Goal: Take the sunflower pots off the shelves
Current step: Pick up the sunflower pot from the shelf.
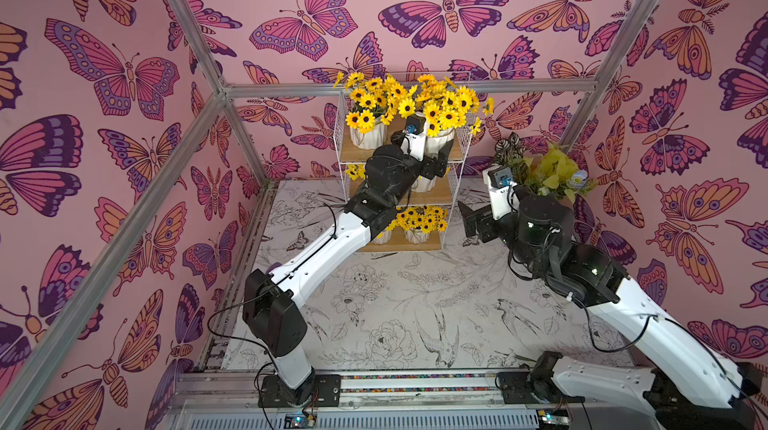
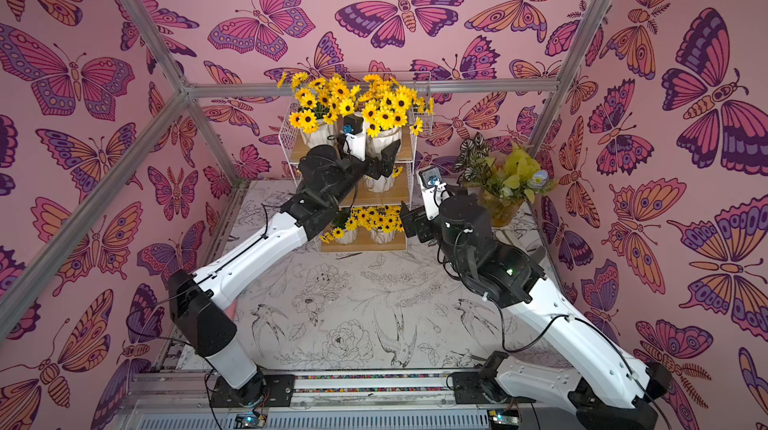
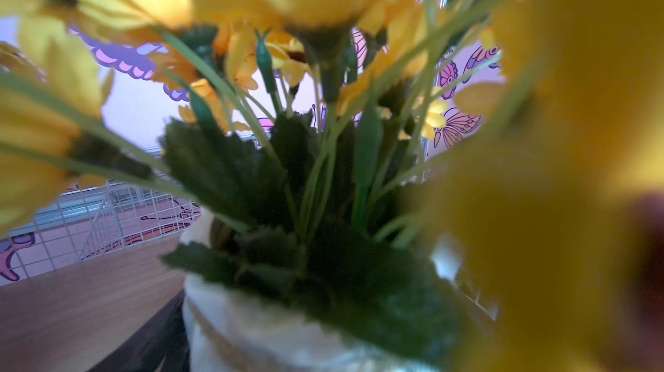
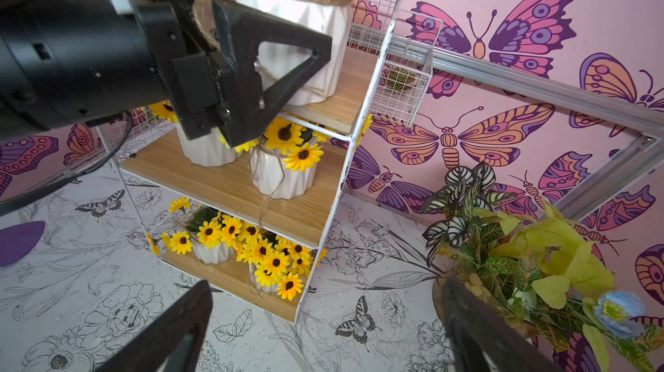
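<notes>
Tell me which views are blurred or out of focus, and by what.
Left wrist view: sunflower petals near the lens smear into yellow blur; the sunflower pot is soft too. Right wrist view: shelves sharp, only the right pincer at the edge soft. Both top views: sharp, evenly lit.

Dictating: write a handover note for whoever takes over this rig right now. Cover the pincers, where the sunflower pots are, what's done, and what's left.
Left pincer: jaws straddle the right-hand top pot, which stands on its board; grip cannot be confirmed.
Right pincer: open, empty, beside the shelves.
All six pots are on the shelves: also the second top pot, two middle pots, two bottom pots.
Done: none off.
Left: move all six to the table; leave the leafy vase.
</notes>
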`<state>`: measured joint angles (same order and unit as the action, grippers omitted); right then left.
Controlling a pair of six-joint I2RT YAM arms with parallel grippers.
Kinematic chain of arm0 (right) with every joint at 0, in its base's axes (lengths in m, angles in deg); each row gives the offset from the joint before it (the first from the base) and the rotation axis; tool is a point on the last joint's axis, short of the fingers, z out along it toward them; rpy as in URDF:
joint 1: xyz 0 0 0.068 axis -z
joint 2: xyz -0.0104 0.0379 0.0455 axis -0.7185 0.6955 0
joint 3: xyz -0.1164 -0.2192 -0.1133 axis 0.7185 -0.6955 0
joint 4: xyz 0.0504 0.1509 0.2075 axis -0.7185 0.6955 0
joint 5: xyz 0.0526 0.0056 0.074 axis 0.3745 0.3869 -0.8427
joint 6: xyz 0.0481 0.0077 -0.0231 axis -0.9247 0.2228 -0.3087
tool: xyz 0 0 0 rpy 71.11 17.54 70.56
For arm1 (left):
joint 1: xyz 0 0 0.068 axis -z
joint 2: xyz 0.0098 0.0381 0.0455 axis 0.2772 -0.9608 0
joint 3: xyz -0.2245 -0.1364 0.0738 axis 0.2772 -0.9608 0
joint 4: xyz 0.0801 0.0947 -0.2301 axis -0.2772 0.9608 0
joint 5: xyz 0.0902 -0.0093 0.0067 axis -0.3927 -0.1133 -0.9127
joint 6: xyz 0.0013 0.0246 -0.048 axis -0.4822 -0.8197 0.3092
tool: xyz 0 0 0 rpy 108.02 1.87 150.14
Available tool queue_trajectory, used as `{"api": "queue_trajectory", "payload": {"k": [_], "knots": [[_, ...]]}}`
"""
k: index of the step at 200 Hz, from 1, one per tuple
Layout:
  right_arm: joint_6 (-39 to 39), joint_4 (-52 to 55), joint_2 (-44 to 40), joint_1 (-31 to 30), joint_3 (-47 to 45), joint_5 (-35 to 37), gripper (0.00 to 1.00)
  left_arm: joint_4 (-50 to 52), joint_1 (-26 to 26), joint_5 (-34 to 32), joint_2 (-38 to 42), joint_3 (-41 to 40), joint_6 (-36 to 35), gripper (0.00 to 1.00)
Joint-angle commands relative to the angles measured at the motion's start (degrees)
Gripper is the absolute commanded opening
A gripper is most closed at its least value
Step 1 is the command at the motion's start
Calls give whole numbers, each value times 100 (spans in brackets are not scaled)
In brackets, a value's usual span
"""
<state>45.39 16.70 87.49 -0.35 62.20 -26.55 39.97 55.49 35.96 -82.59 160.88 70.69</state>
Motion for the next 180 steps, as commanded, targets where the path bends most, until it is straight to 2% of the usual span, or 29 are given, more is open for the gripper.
{"api": "queue_trajectory", "payload": {"k": [1, 42, 129, 161, 180], "knots": [[-89, -101, 3, -22, 71, 35, 99, 157, 8, -171, -298, 93, 40, 92], [-68, -14, 66, -21, 118, 60, 99, 202, 8, -197, -532, 326, 57, 100], [-34, 23, 102, -20, 100, 80, 99, 256, -46, -176, -923, 728, 82, 100], [-55, 27, 102, -23, 66, 72, 99, 301, -88, -144, -1060, 844, 102, 97], [-62, 16, 111, -18, 30, 71, 99, 297, -106, -137, -1086, 833, 114, 91]]}}
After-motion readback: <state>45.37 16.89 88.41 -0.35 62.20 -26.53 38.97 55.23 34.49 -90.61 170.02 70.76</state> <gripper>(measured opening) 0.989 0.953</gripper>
